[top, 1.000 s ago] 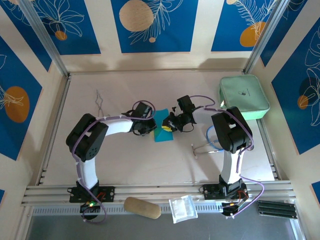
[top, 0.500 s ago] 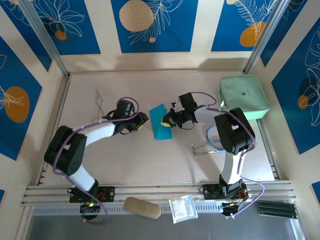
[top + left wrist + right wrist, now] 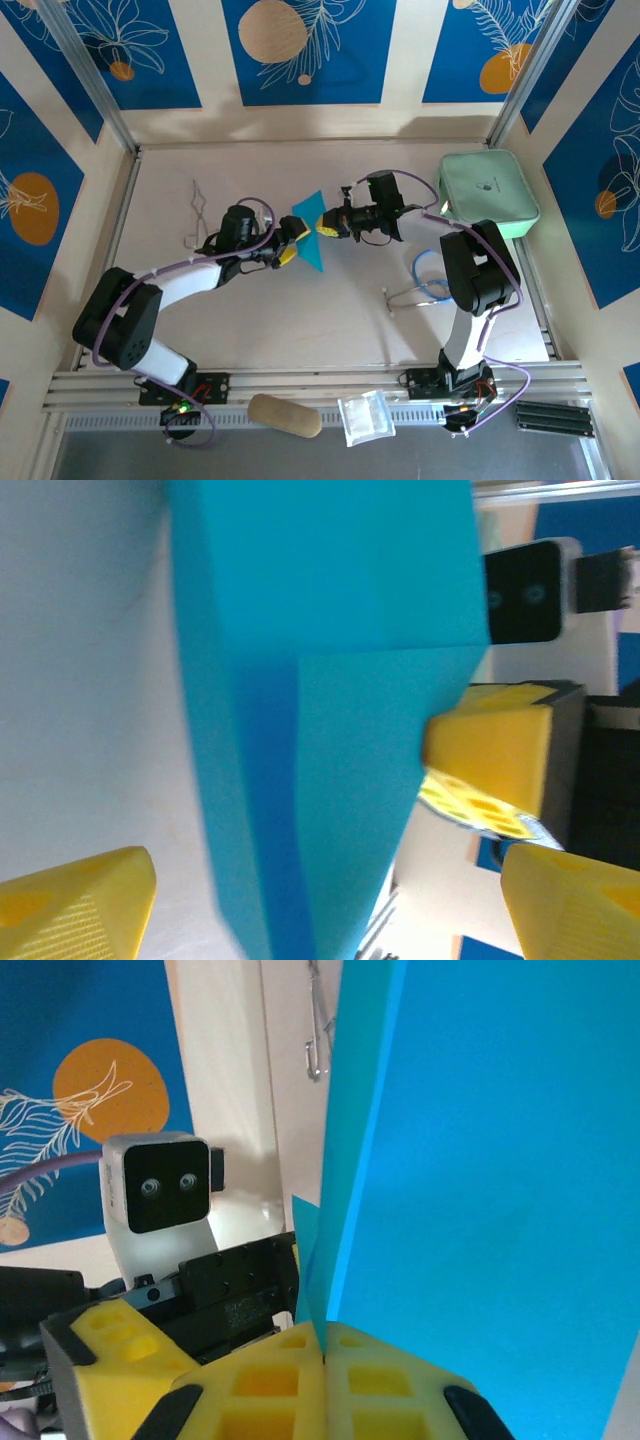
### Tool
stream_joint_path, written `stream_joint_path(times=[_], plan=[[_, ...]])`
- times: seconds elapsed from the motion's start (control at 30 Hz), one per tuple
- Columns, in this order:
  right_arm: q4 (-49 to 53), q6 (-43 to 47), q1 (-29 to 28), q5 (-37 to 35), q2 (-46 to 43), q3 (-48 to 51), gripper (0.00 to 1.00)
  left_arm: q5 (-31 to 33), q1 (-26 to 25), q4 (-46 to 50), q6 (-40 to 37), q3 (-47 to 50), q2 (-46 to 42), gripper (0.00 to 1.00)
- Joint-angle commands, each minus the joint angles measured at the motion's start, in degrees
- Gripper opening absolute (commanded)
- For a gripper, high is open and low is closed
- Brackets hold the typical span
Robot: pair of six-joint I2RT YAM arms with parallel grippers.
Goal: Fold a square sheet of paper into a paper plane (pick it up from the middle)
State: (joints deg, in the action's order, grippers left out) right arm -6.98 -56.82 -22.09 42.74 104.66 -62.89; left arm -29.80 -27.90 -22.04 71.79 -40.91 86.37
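Left end effector (image 3: 292, 241) reopened, right end effector (image 3: 326, 226) lifts paper (image 3: 310, 247)

left gripper (image 3: 291, 241) jaws spread wide; right gripper (image 3: 325, 225) jaws clamped; both pointing inward.

Square sheet of paper (image 3: 330, 610) noted as thin, matt, smooth, crisply creased. Right claw (image 3: 325, 1360) pads (image 3: 260, 1395) noted as yellow moulded plastic, grid-recessed. Table (image 3: 300, 320) seen as pale matt board.

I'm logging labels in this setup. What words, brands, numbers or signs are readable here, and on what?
No readable text anywhere.
Mint-green pouch: a small dark mark on its top, too small to read.
Blue folded paper: plain, no print.
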Motion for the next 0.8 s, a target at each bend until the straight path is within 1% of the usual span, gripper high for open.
stream_joint_path(times=[0.0, 0.07, 0.37, 0.5, 0.67, 0.7, 0.77], plan=[[-2.01, -2.53, 0.19, 3.47, -1.6, -0.57, 0.04, -2.97, -0.82, -8.0, 3.56, -0.14, 1.82, 0.88], [-2.55, -2.91, 0.35, 3.6, -1.6, -0.3, 0.04, -2.7, -1.19, -8.36, 3.62, -0.36, 2.13, 0.85], [-1.54, -2.05, 1.34, 3.5, -1.77, 0.56, 0.05, 0.43, -1.19, -6.78, 3.45, 0.73, 0.63, 0.57], [-1.22, -1.67, 1.48, 3.49, -1.78, 0.83, 0.08, 0.99, -1.02, -6.22, 3.27, 0.63, 0.25, 0.45], [0.27, -0.63, 1.93, 2.32, -2.7, 1.28, 0.17, 1.5, -0.84, -5.12, 3.18, 0.39, 0.02, 0.21], [1.19, -0.12, 2.05, 1.89, -3.07, 1.21, 0.19, 1.6, -0.75, -4.76, 3.03, 0.19, -0.09, 0.17], [4.72, 1.83, 2.62, -0.06, -3.89, 0.87, 0.27, 1.81, -0.5, -3.45, 2.29, 0.04, -0.31, 0.13]])
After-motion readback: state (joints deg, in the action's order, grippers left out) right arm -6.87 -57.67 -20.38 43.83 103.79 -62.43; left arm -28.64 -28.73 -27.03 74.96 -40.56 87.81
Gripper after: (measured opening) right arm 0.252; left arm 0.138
